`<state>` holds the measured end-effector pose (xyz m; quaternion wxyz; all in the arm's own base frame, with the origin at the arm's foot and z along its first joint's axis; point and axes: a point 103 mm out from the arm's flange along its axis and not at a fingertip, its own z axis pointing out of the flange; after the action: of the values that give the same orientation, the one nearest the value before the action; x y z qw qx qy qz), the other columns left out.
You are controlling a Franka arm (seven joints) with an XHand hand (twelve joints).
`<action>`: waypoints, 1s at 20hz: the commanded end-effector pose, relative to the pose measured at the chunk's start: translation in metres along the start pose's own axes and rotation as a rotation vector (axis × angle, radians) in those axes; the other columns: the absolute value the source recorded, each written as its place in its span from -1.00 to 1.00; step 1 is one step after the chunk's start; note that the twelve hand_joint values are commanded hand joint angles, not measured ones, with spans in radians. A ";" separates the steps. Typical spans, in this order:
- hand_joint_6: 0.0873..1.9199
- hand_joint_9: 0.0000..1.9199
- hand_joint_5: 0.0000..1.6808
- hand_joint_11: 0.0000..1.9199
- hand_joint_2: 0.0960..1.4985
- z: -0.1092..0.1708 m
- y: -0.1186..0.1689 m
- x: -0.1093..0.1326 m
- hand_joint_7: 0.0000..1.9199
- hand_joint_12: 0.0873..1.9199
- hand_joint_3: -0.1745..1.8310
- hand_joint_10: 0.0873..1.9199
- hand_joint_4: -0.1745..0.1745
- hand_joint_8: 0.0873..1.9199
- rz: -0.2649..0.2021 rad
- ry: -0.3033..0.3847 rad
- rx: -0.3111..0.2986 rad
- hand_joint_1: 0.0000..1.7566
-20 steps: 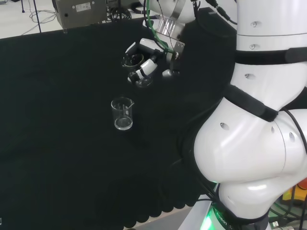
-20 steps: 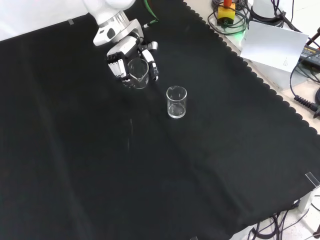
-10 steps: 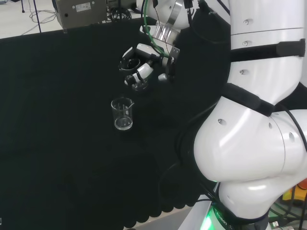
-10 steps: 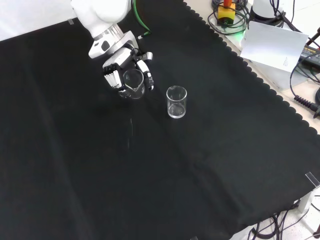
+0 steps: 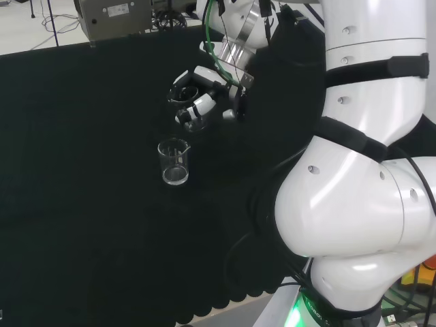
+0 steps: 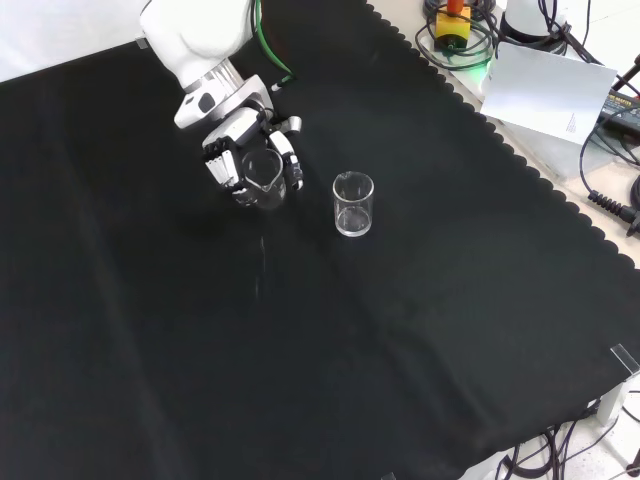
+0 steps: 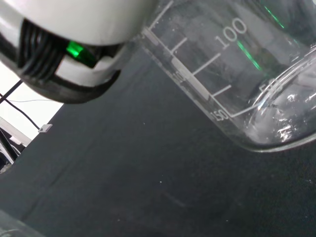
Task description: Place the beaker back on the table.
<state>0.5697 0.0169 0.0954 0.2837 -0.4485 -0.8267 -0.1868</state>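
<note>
The glass beaker (image 6: 262,176) sits inside the curled fingers (image 6: 222,166) of the hand (image 6: 240,140), which wrap it from both sides with its open mouth turned toward the front camera; in the front view it lies in the upper left part of the cloth, and whether its base touches the cloth cannot be told from there. In the head view the same beaker (image 5: 193,120) hangs under the hand (image 5: 197,85) at about 1 o'clock from a second beaker (image 5: 174,161), close to it but apart. The wrist view shows the held beaker's (image 7: 237,74) clear wall with white graduation marks and its rounded bottom edge above the black cloth (image 7: 123,168), with a white and black part of the hand (image 7: 74,44) beside it. The second beaker (image 6: 353,204) stands upright on the cloth, free of the hand, at roughly 4 o'clock from the held one in the front view, and looks empty. The bench (image 6: 400,380) under its black cloth spreads wide around both. At the front view's 1 o'clock edge, off the cloth, lie a white sheet (image 6: 550,90) and some cables (image 6: 610,205).
</note>
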 end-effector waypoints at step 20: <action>-0.40 0.73 0.52 0.65 -0.15 0.020 0.010 -0.034 0.73 -0.58 -0.23 -1.00 1.00 -1.00 0.007 0.017 -0.040 0.28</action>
<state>0.5846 0.0138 0.0617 0.2817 -0.4569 -0.8188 -0.2037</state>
